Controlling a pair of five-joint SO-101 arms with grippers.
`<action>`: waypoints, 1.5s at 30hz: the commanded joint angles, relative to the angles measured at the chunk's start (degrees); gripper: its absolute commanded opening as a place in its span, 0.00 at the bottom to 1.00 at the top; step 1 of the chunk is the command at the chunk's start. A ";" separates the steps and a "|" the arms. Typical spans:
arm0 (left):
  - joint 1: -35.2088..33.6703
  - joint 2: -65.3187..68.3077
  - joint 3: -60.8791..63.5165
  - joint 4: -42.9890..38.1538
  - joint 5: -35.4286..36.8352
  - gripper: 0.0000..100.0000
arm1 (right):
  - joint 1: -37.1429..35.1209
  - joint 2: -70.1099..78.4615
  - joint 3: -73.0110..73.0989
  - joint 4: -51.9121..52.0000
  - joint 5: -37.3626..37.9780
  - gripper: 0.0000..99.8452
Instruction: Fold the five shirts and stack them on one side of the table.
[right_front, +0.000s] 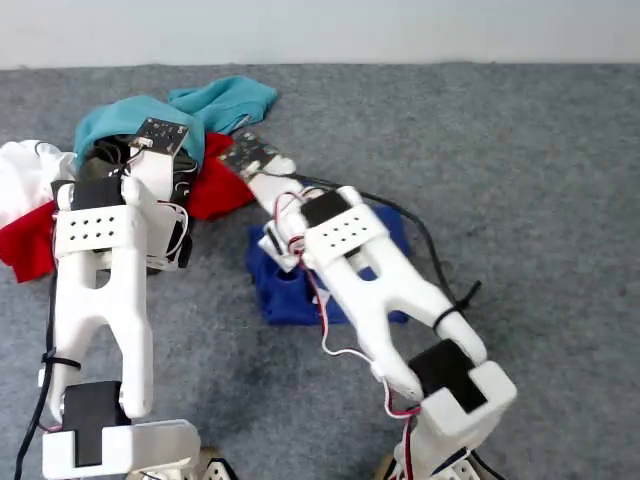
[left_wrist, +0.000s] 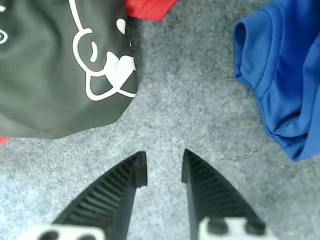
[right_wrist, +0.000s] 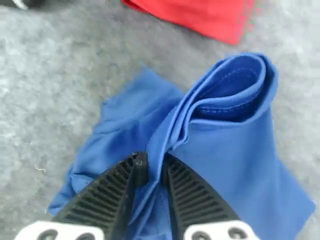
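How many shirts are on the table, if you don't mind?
5: teal shirt at the back, white shirt far left, red shirt and black shirt beneath the left arm, blue shirt pinched by the right gripper.

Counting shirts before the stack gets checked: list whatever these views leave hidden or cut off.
- High view: the white shirt runs off the left edge, so its full extent is unknown.
- Left wrist view: the black shirt is cut by two picture edges. In the high view the left arm covers most of it.
- High view: the right arm covers the middle of the blue shirt.
- Right wrist view: the red shirt is cut off by the picture's edge.
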 joint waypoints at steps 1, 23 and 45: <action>-0.26 -2.20 -1.19 0.62 0.44 0.13 | -1.89 2.07 -2.99 -0.66 -0.70 0.03; -6.24 -2.64 -3.91 0.62 0.53 0.13 | -9.63 8.75 -9.05 2.95 -0.44 0.22; -13.01 -2.64 -5.58 0.70 0.53 0.13 | -6.20 10.42 -19.87 21.49 -0.53 0.22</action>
